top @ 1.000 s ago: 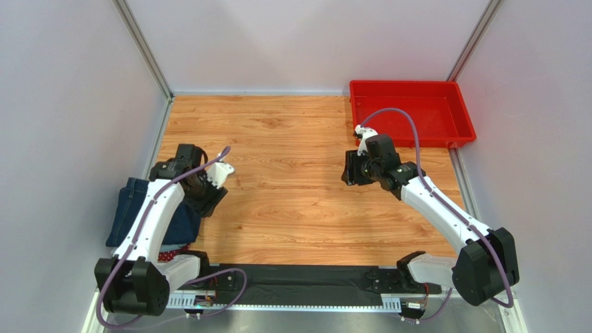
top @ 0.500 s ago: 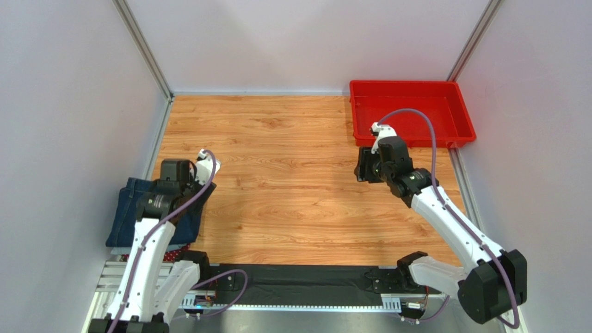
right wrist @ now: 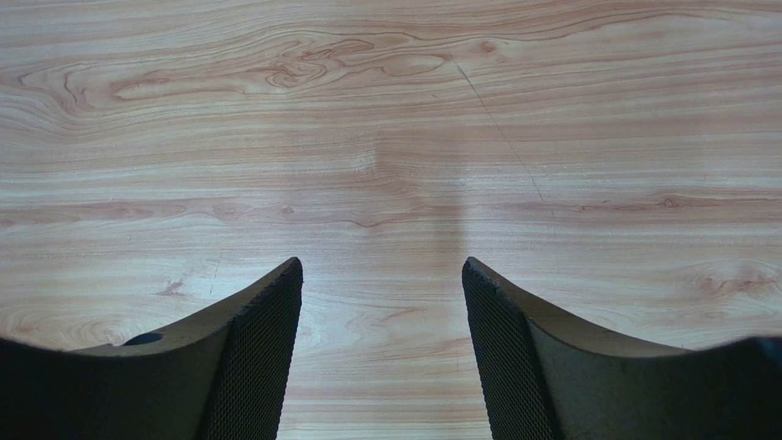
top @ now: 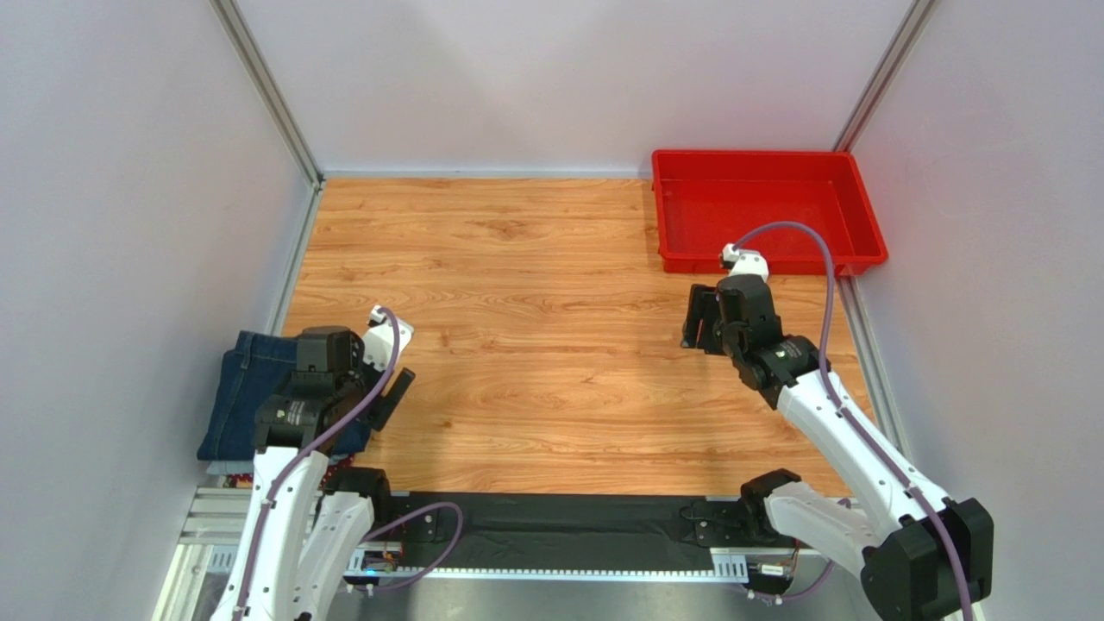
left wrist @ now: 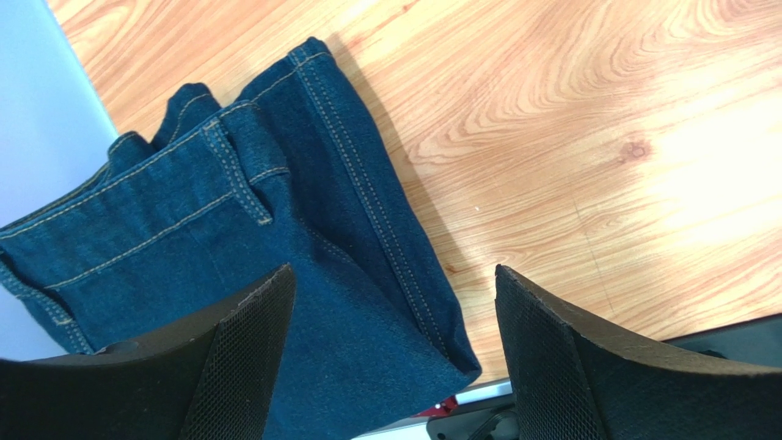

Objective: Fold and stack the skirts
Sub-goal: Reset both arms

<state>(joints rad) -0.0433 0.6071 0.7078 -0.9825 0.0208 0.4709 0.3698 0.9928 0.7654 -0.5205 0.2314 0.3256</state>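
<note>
Seen from above, the folded dark navy skirt (top: 253, 388) lies at 8 o'clock on the worktop (top: 544, 337), close to the left wall. The left hand (top: 389, 384) is at its right edge, and the right hand (top: 700, 324) hangs at 3 o'clock, near the red tray (top: 661, 220) at 1 o'clock. In the left wrist view the left hand (left wrist: 393, 275) is released, its jaws wide apart with nothing between them, over the right edge of the dark navy skirt (left wrist: 184, 257). In the right wrist view the right hand (right wrist: 381, 266) is released too, its jaws apart above the wood of the worktop (right wrist: 385, 137).
</note>
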